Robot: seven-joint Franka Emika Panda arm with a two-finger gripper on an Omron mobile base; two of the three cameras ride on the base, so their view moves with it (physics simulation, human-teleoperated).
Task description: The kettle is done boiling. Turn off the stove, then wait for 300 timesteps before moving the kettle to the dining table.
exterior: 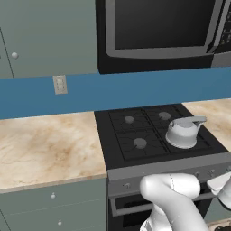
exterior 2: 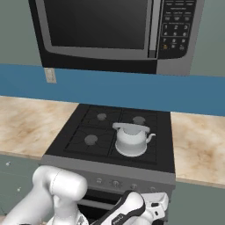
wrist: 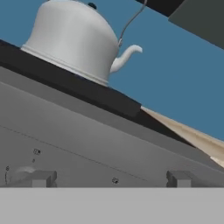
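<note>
The gripper (exterior 2: 160, 206) sits low before the stove (exterior 2: 114, 132) front panel, knobs just ahead. Kettle (exterior 2: 130, 139) lies above, beyond. Jaw state: open.

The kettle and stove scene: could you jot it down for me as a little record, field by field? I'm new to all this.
kettle: silver-grey kettle standing upright on the front right burner, spout pointing right
stove: black four-burner stove with a grey front panel of small knobs
gripper: gripper low in front of the stove's knob panel, holding nothing; finger tips in the hand view sit apart
above the stove: black microwave
beside the stove: beige marble counter on both sides
wall: blue backsplash with a wall outlet
</note>
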